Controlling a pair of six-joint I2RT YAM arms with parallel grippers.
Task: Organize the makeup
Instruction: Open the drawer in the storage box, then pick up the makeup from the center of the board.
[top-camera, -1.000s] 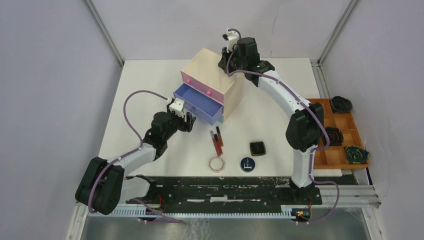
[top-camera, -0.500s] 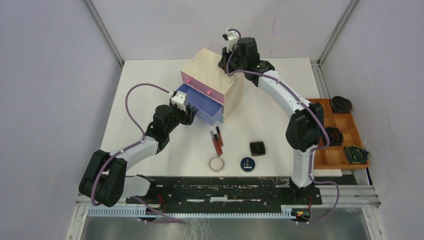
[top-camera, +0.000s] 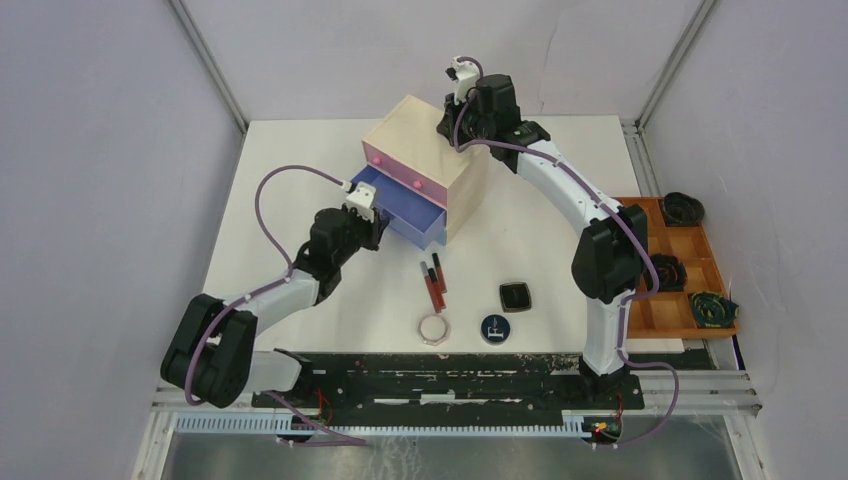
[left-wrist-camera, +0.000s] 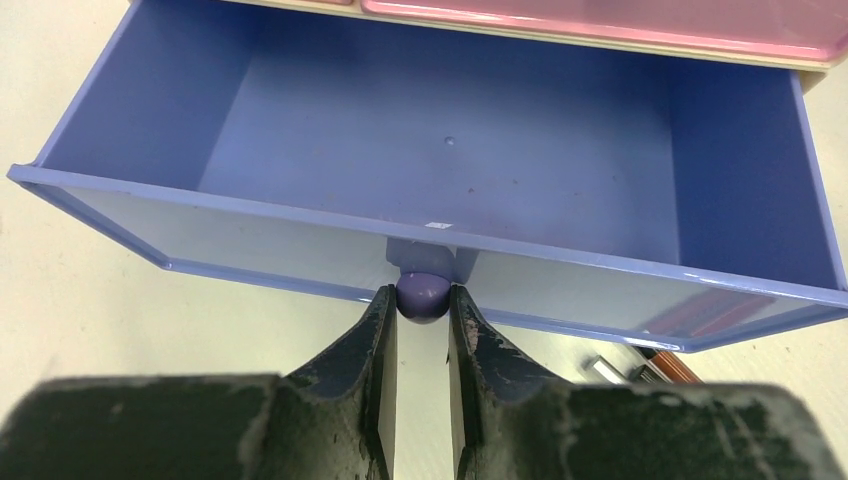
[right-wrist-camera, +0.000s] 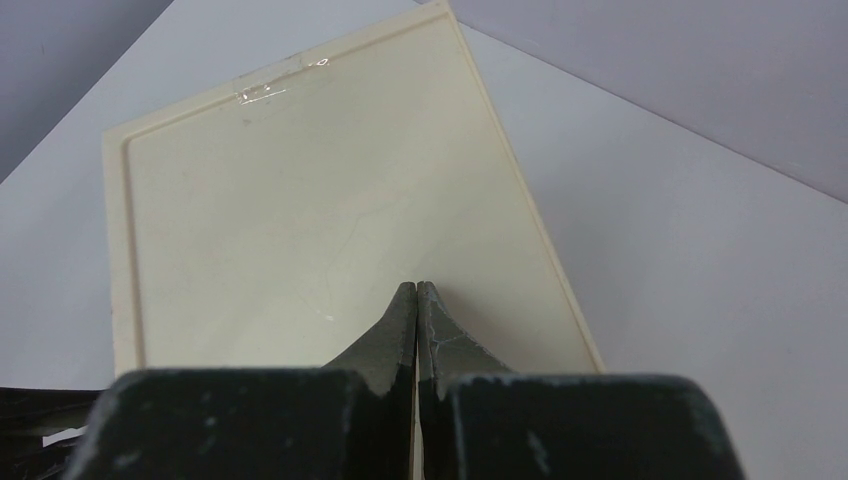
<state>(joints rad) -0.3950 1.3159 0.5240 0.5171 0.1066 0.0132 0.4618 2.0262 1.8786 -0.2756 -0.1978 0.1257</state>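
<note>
On the table lie the makeup items: slim red and black tubes (top-camera: 433, 280), a pale octagonal jar (top-camera: 434, 328), a round dark-blue compact (top-camera: 494, 328) and a black square compact (top-camera: 515, 296). The blue drawer (top-camera: 400, 205) of the beige box (top-camera: 415, 140) stands pulled out, and its inside (left-wrist-camera: 450, 130) holds nothing. My left gripper (left-wrist-camera: 421, 300) is shut on the drawer's purple knob (left-wrist-camera: 421, 290), a fingertip touching each side. My right gripper (right-wrist-camera: 416, 288) is shut, tips resting on the box's top (right-wrist-camera: 300, 200). The tubes' ends (left-wrist-camera: 640, 368) peek out under the drawer front.
A pink drawer (top-camera: 400, 170) above the blue one is closed. An orange-brown tray (top-camera: 690, 270) with dark coiled items sits at the table's right edge. The left arm (top-camera: 290, 285) stretches across the table's left half toward the box.
My left gripper moved forward to the blue drawer's front and its jaws narrowed onto the knob. The right arm and the makeup stayed put.
</note>
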